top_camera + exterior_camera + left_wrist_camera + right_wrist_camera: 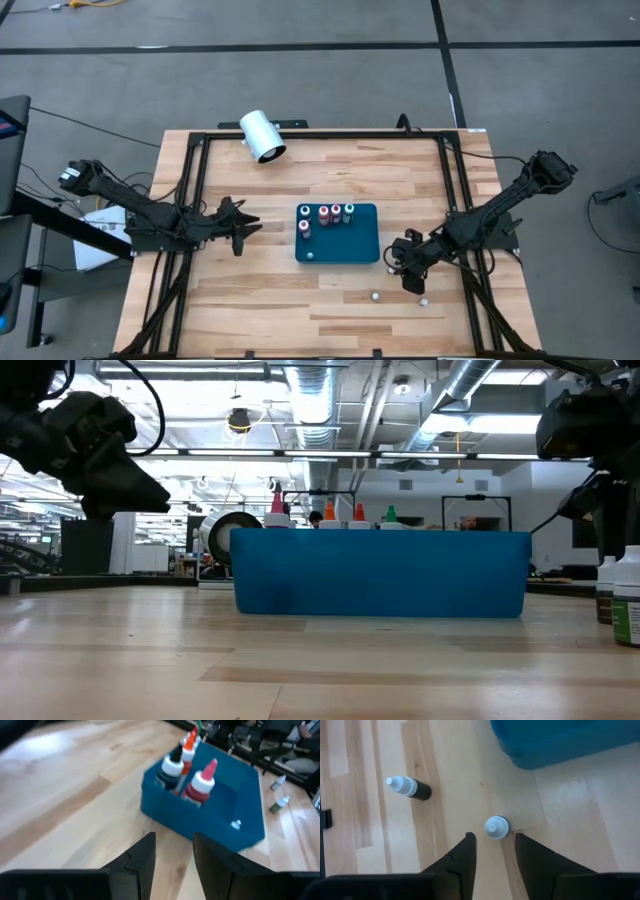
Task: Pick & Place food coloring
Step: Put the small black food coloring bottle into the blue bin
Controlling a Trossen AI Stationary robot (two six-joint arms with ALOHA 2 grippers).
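Pale wood planks form the table (pixel 250 300); a teal tray (pixel 350 245) holds several food coloring bottles (pixel 323 214); two more (pixel 375 296) stand nearby; the right gripper (pixel 492 852) hovers open, empty, above one; the left gripper (pixel 172 855) waits open; an office ceiling with ducts shows behind.

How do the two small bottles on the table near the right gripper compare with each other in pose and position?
In the right wrist view, the nearer bottle stands upright, seen cap-first, while the farther bottle also stands upright, seen at a slant, showing its dark body. The nearer bottle sits just ahead of the right gripper, roughly in line with the gap between its fingers; the farther bottle stands well off to one side. The nearer one is also closer to the blue tray. Both have white caps and rest on the wooden table, outside the tray.
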